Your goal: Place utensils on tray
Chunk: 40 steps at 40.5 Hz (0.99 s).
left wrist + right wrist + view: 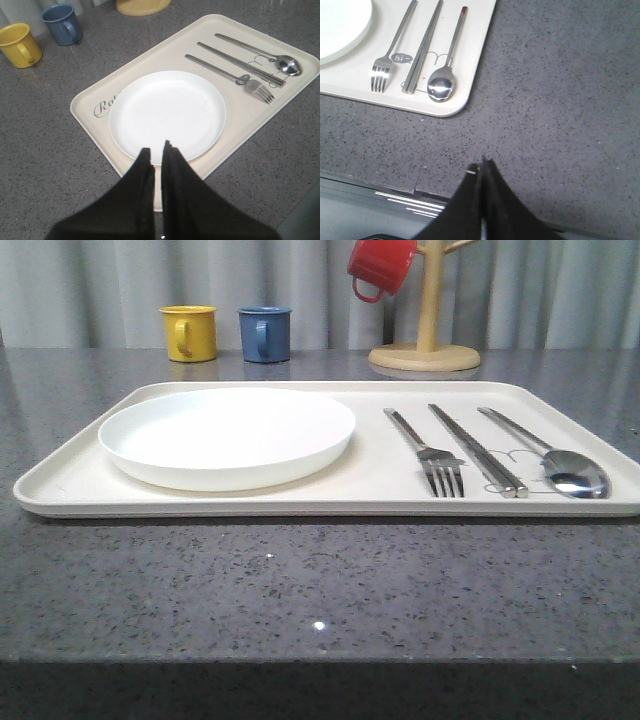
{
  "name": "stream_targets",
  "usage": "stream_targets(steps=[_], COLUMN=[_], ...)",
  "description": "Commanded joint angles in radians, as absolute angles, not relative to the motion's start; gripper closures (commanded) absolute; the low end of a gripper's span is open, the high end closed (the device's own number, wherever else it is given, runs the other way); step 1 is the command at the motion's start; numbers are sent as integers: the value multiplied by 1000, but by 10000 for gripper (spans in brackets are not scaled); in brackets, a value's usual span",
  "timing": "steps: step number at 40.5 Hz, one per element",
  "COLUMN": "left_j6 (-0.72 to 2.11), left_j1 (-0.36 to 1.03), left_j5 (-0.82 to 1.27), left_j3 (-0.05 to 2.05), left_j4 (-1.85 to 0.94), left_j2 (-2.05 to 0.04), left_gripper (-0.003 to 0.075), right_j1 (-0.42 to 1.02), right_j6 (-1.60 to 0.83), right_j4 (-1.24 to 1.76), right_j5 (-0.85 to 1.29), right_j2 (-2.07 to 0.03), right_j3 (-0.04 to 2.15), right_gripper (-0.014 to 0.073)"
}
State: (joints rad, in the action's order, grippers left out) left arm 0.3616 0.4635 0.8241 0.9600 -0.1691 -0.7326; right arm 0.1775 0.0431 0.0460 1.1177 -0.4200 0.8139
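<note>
Left wrist view shows the left tool point(157, 150), its two black fingers pressed nearly together and holding nothing, hanging above the near rim of the round shallow white plate point(167, 115). That plate lies on the large cream rectangular tray point(95, 90) with rounded corners, partly covering grey script printed on the tray's surface. Beyond the plate, on the same tray, lie a silver metal fork point(232, 76), a pair of flat metal chopsticks point(240, 65) and a metal spoon point(262, 54), side by side and roughly parallel, the chopsticks between the other two. In the right wrist view the right tool point(482, 167) is likewise closed and empty, over the bare speckled grey desk point(560, 100) near the tray's rounded corner, beside the spoon. Farther back in the front view stand a yellow mug point(189, 332) and a blue mug point(265, 334) on the desk, and a red mug point(381, 266) hangs on a wooden mug tree point(428, 330).
</note>
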Motion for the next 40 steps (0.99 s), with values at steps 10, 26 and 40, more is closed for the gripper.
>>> stream_targets(steps=[10,26,40], left_j6=[356,356,356], left_j1=[471,471,113], left_j5=[755,749,400], left_j3=[984,961,482], left_j4=[-183,-192,-137], left_j2=[-729,-684,-204], left_gripper=[740,740,740], right_j1=[175,175,175], right_j6=[31,31,31], right_j4=[31,31,31], right_j5=[1044,1044,1045], right_j2=[-428,-428,-428], right_j3=[833,833,833], right_gripper=[660,660,660])
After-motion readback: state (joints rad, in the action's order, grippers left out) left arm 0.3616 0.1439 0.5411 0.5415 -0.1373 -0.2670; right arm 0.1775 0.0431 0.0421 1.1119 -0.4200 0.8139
